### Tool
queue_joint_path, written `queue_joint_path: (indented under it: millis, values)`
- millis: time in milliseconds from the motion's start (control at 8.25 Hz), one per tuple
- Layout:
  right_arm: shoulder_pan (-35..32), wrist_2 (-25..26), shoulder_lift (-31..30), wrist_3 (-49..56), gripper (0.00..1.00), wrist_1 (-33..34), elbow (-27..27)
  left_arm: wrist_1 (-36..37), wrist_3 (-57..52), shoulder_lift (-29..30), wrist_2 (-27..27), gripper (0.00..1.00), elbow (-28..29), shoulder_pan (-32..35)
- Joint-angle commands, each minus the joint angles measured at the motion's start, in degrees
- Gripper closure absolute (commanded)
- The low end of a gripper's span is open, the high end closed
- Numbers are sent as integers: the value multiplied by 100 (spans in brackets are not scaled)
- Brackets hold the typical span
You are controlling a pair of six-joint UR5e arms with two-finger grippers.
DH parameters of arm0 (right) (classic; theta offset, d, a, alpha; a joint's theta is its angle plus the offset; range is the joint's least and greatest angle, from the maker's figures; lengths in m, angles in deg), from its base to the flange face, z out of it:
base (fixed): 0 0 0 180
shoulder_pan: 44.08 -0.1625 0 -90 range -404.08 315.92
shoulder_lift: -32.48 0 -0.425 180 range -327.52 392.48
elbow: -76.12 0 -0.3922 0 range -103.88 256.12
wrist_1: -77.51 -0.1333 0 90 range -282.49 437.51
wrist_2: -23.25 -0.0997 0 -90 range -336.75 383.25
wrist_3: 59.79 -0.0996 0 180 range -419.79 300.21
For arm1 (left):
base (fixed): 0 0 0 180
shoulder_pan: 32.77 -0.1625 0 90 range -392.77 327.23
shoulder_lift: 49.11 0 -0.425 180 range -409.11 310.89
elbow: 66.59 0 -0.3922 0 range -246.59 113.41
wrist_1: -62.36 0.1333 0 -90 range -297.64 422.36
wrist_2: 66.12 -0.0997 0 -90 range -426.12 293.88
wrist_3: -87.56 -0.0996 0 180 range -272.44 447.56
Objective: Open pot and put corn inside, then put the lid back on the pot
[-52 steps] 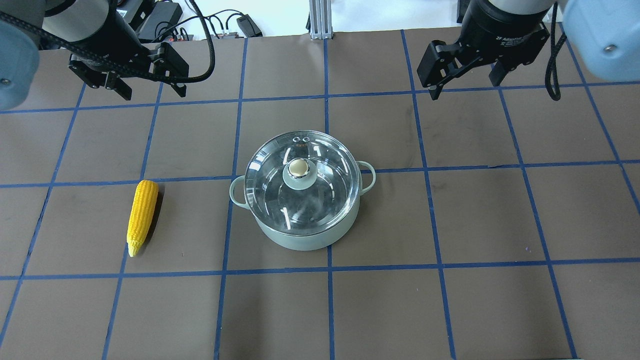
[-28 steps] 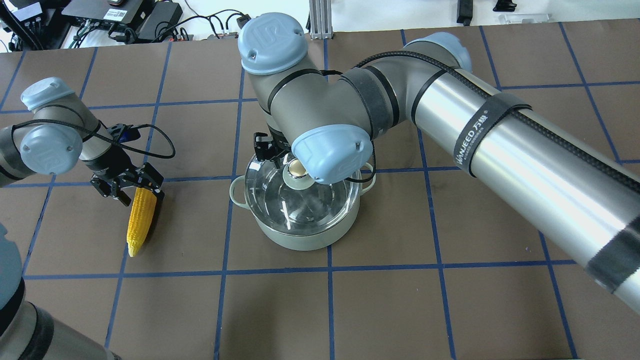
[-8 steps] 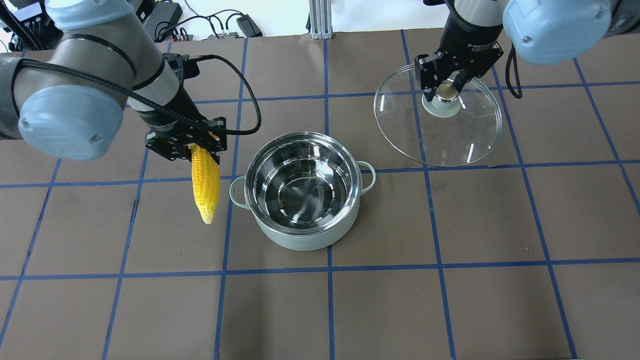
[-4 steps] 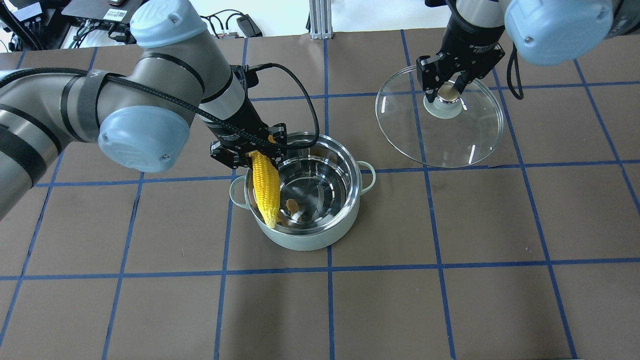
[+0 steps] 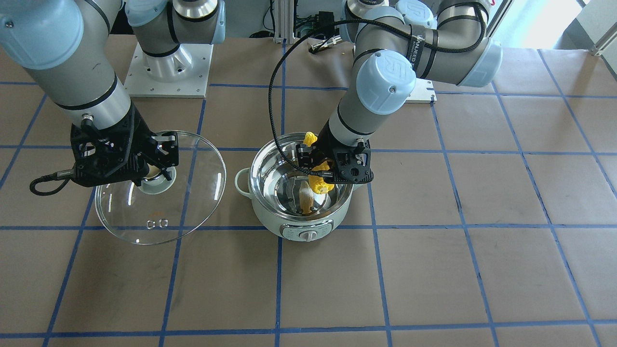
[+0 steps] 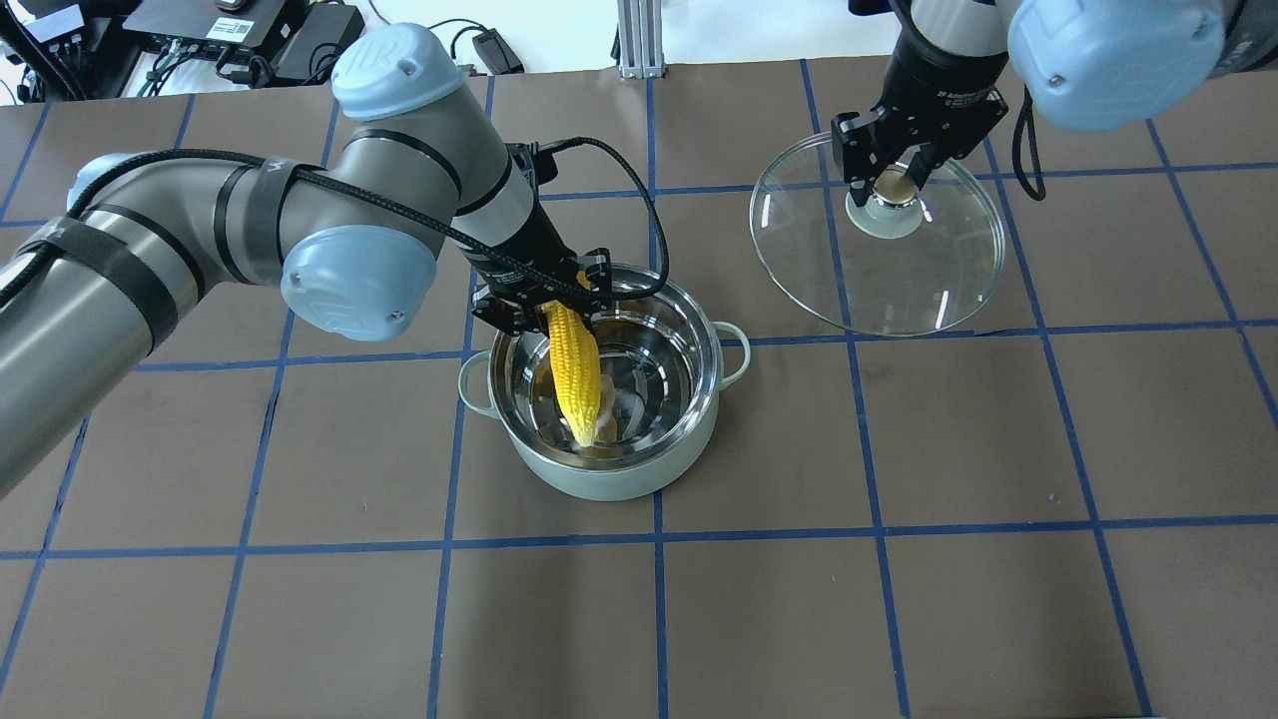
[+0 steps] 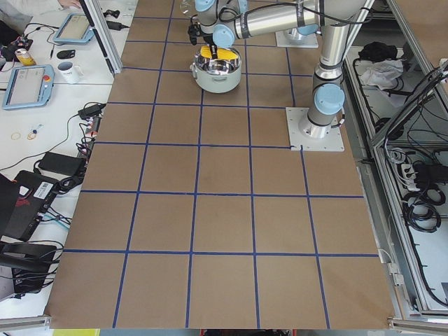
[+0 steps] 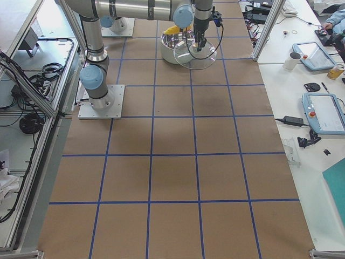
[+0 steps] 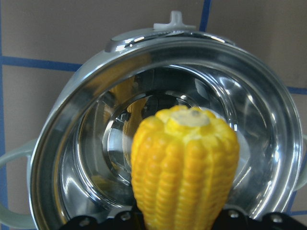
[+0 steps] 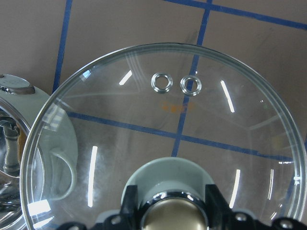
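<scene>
The pale green pot [image 6: 619,481] stands open at the table's middle, also in the front view [image 5: 289,226] and the left wrist view [image 9: 57,158]. My left gripper [image 6: 544,305] is shut on the thick end of the yellow corn [image 6: 574,374]. The corn hangs tilted, its tapered tip still above the pot's steel bowl; it also shows in the front view [image 5: 318,184] and the left wrist view [image 9: 184,167]. My right gripper [image 6: 894,175] is shut on the knob of the glass lid [image 6: 899,285] [image 5: 197,193] and holds it off to the pot's right, clear of the pot [image 10: 144,120].
Cables and electronics boxes [image 6: 250,30] and an aluminium post [image 6: 634,35] lie along the table's far edge. The arms' base plates [image 5: 168,72] stand on the robot's side. Brown paper with a blue tape grid covers the table.
My left gripper has carried the corn rightward from the pot's left rim to over its middle, the tip now farther over the opening. The right gripper with the lid has hardly moved.
</scene>
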Motion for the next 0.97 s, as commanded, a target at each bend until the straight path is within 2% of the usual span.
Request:
queue_joint_path:
  millis: [0, 242, 364, 485, 606, 727, 848]
  values:
    - [0, -2, -5, -26, 100, 0, -1, 168, 0, 370, 7, 100, -14, 165]
    - [0, -2, -5, -43, 100, 0, -1, 309, 9, 521, 7, 100, -23, 262]
    - [0, -2, -5, -43, 100, 0, -1, 319, 9, 565, -2, 74, -23, 262]
    - [0, -11, -5, -61, 100, 0, -1, 319, 35, 557, -28, 22, -14, 271]
    - [0, -2, -5, -70, 100, 0, -1, 319, 114, 522, -54, 0, 3, 271]
    - [0, -11, -5, -78, 100, 0, -1, 310, 124, 443, -115, 0, 12, 263]
    - [-9, -11, -5, -78, 100, 8, -1, 223, 71, 381, -429, 0, 21, 254]
